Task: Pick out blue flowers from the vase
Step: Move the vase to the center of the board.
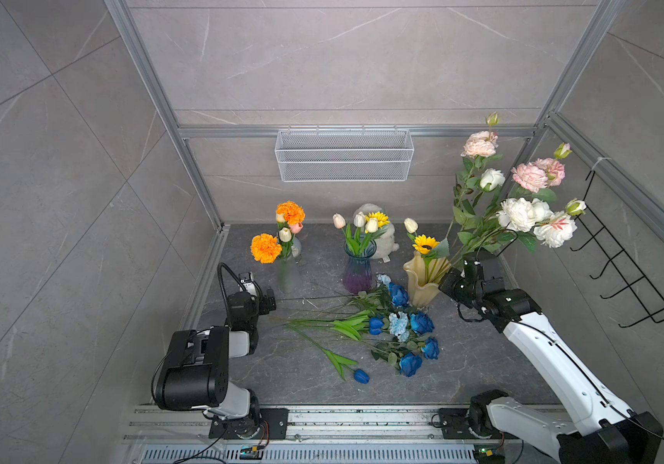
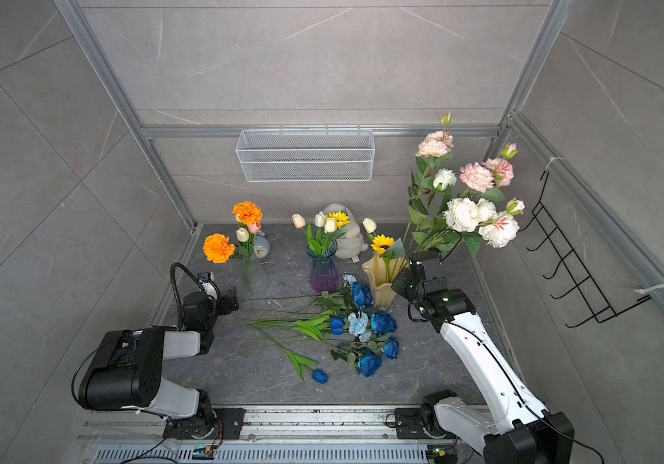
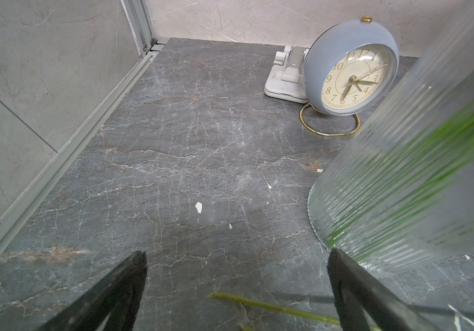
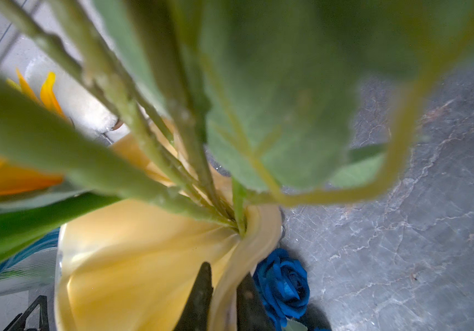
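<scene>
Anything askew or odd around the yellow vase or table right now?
Yes. The right gripper pinches the rim of the yellow vase, not a stem; its roses lean far to one side. Small white chips dot the table by the frosted vase.

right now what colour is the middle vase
The middle vase is blue above, purple toward the base; clearest in a top view.

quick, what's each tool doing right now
left tool: open, holding nothing
right tool: closed on the rim of the yellow vase
</scene>
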Motion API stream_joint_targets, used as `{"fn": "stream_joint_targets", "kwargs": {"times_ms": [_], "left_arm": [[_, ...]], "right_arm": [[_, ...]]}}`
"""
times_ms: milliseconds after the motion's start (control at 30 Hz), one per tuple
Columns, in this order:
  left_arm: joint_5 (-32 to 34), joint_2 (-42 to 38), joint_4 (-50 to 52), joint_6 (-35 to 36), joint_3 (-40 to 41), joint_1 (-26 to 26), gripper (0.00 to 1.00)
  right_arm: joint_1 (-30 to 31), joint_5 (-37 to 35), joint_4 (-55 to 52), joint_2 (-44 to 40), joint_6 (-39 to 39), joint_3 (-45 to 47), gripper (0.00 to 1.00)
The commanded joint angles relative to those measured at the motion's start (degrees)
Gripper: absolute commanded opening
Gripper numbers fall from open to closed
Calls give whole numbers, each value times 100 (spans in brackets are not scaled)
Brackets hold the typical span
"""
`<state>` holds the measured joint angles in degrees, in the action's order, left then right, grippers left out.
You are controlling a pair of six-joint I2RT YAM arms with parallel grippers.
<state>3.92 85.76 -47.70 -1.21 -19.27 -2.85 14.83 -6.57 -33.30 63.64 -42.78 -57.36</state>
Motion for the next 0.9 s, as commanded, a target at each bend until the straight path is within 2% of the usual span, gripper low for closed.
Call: {"fn": "stream_joint_targets", "kwargs": {"times_ms": [0,400,867], "left_arm": [[-59,29,-130,93,-111,22,100],[-66,27,-135,101,-113,22,100],[-59,29,-132,87,-117,22,100]], "right_arm": [[8,-445,852,444,-158,50,0],[2,-1253,1626,510,-110,-5,0],[-6,-1142,2238,1344,-31,-379,0]]}}
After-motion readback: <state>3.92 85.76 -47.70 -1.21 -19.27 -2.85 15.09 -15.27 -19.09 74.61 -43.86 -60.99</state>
